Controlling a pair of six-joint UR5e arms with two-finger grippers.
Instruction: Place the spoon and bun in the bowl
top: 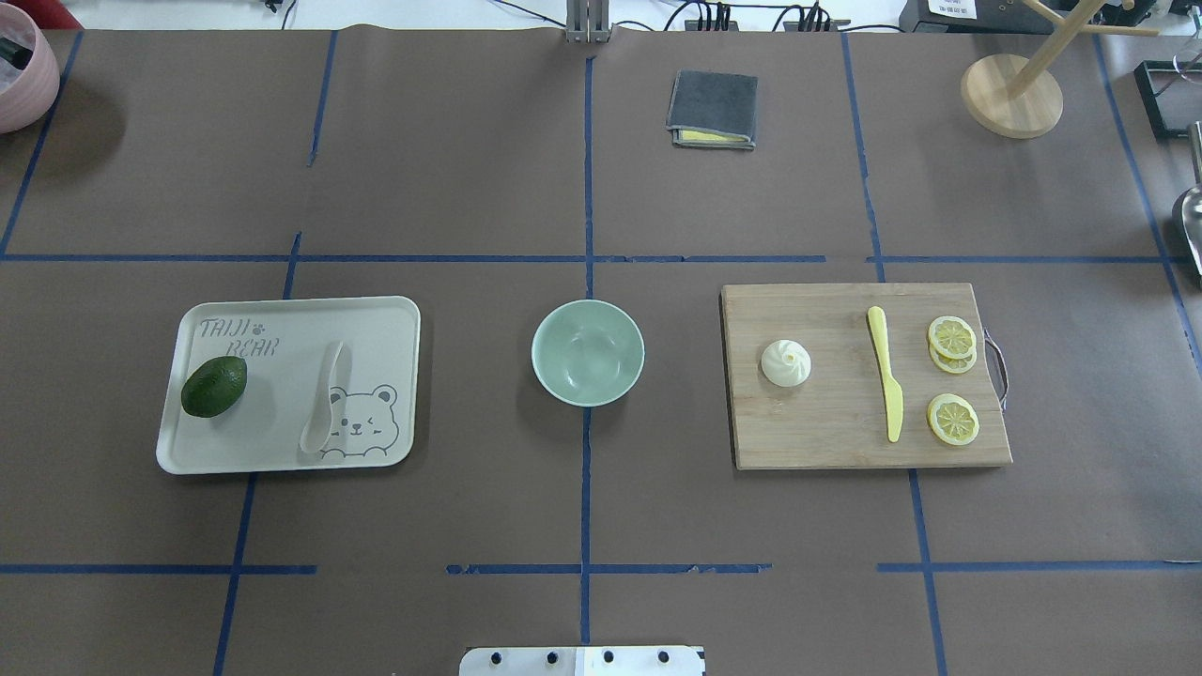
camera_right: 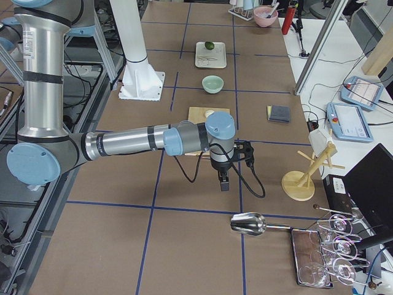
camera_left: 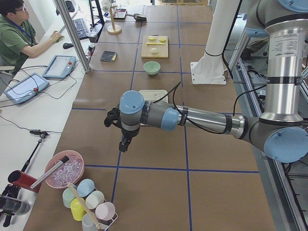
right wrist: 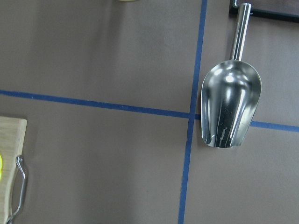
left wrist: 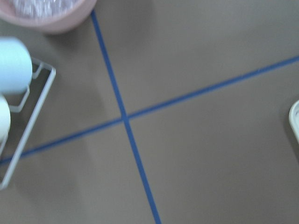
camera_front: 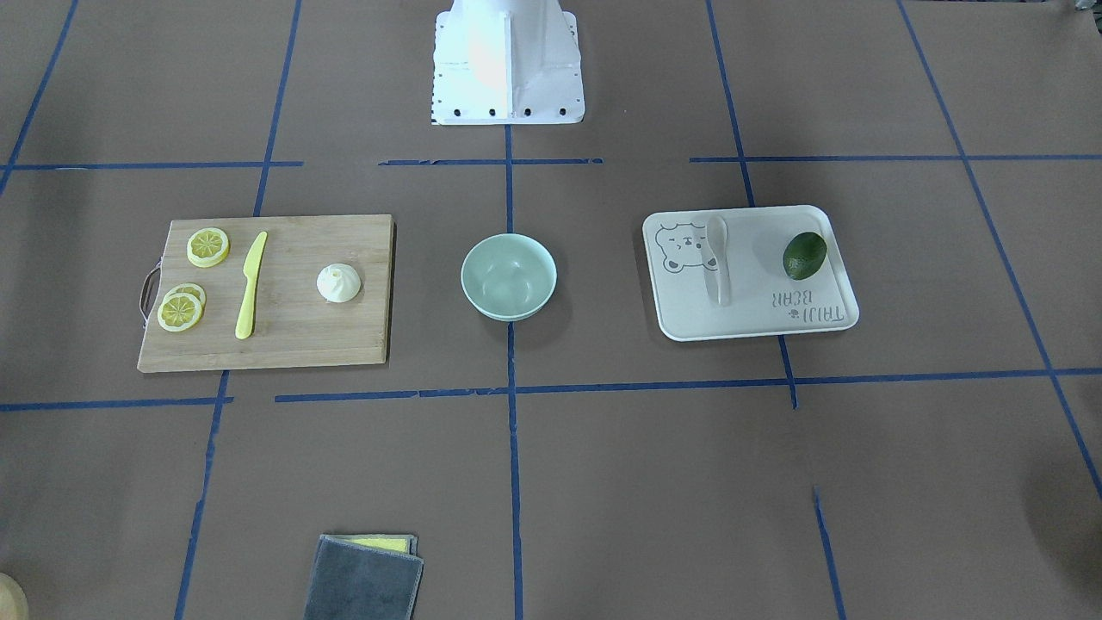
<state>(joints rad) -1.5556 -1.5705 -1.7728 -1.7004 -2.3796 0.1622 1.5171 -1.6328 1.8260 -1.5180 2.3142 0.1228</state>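
Note:
The pale mint-green bowl (top: 588,352) stands at the table's middle, with nothing in it. The off-white spoon (top: 322,410) lies on a beige bear-print tray (top: 272,422) on the left. The white pleated bun (top: 785,362) sits on a wooden cutting board (top: 826,432) on the right. My left gripper (camera_left: 123,143) hangs over the table's left end, well away from the tray. My right gripper (camera_right: 223,178) hangs over the right end, beyond the board. Both show only in the side views, so I cannot tell whether they are open or shut.
A dark green avocado (top: 214,386) lies on the tray. A yellow knife (top: 886,385) and lemon slices (top: 952,338) lie on the board. A grey cloth (top: 713,109) lies at the far side. A metal scoop (right wrist: 230,102) lies under the right wrist, a pink bowl (left wrist: 42,14) under the left.

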